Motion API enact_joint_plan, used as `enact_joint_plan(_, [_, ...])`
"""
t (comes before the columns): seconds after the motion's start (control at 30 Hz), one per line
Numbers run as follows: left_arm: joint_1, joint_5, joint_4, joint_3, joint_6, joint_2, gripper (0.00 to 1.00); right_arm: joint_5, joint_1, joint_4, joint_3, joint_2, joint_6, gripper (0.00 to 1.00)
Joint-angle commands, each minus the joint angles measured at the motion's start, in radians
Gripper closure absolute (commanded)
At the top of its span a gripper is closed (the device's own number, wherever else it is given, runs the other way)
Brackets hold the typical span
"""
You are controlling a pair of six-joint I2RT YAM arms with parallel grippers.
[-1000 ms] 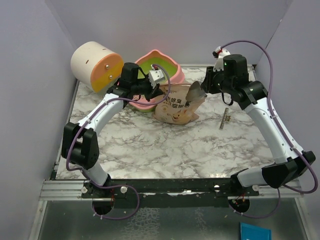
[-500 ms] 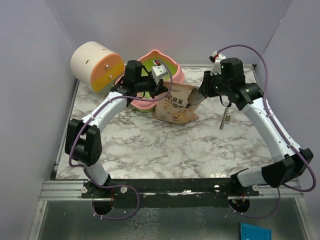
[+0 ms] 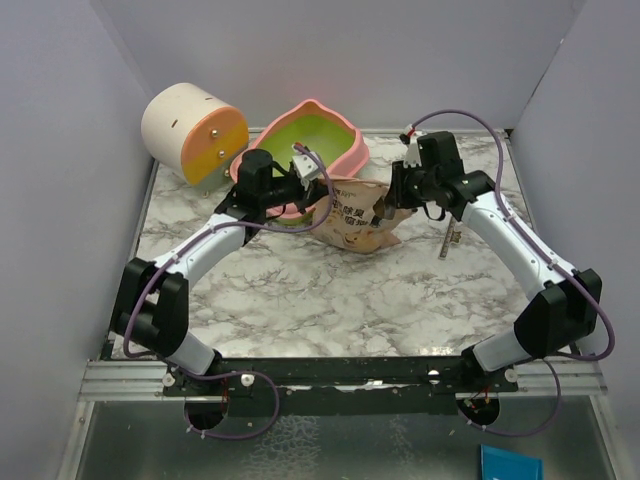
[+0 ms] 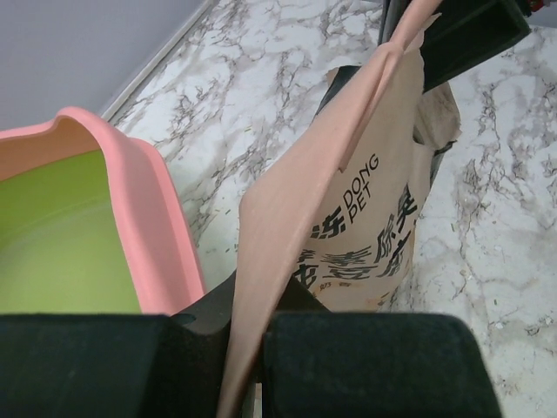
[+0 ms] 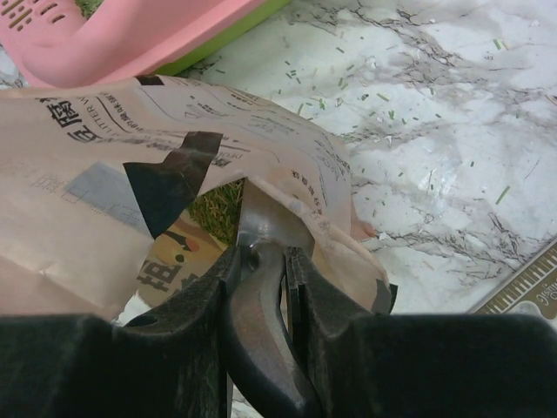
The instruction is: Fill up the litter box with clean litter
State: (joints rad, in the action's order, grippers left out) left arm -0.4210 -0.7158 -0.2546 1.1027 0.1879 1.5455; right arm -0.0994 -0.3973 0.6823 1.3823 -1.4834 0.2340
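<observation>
The pink litter box point(image 3: 335, 125) with lime-green inside stands tilted at the back centre; its rim shows in the left wrist view point(image 4: 148, 209) and the right wrist view point(image 5: 113, 43). The tan cartoon-cat bag point(image 3: 355, 215) lies in front of it. My left gripper point(image 3: 318, 180) is shut on the bag's edge point(image 4: 261, 287). My right gripper point(image 3: 392, 205) is shut on the grey metal scoop's handle point(image 5: 261, 322); the scoop's blade point(image 5: 261, 218) is pushed into the bag's mouth. Greenish litter point(image 5: 216, 209) shows inside the bag.
A cream-and-orange cylinder point(image 3: 193, 132) lies at the back left. A small metal ruler-like piece point(image 3: 452, 240) lies right of the bag. Stray granules point(image 5: 409, 96) dot the marble table point(image 3: 330, 290). Purple walls close in on both sides.
My right gripper has moved left and down with the scoop, into the bag's mouth. My left gripper has shifted with the bag's edge. The litter box now shows more of its green inside.
</observation>
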Motion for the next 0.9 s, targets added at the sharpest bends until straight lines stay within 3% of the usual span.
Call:
enact_joint_plan(0.0, [-0.002, 0.045, -0.221, -0.074, -0.042, -0.096, 1.0, 0.032, -0.001, -0.024, 0.045, -0.019, -0.006, 0.99])
enact_joint_plan(0.43, [-0.048, 0.122, -0.324, -0.142, -0.12, -0.09, 1.0, 0.101, -0.005, -0.024, -0.008, -0.05, -0.027, 0.99])
enact_joint_plan(0.6, [-0.082, 0.215, -0.319, -0.128, -0.132, -0.08, 1.0, 0.09, -0.029, -0.035, -0.048, -0.067, -0.031, 0.99])
enact_joint_plan(0.87, [-0.127, 0.227, -0.262, -0.034, -0.094, -0.047, 1.0, 0.05, -0.048, -0.098, -0.143, -0.118, -0.01, 0.99])
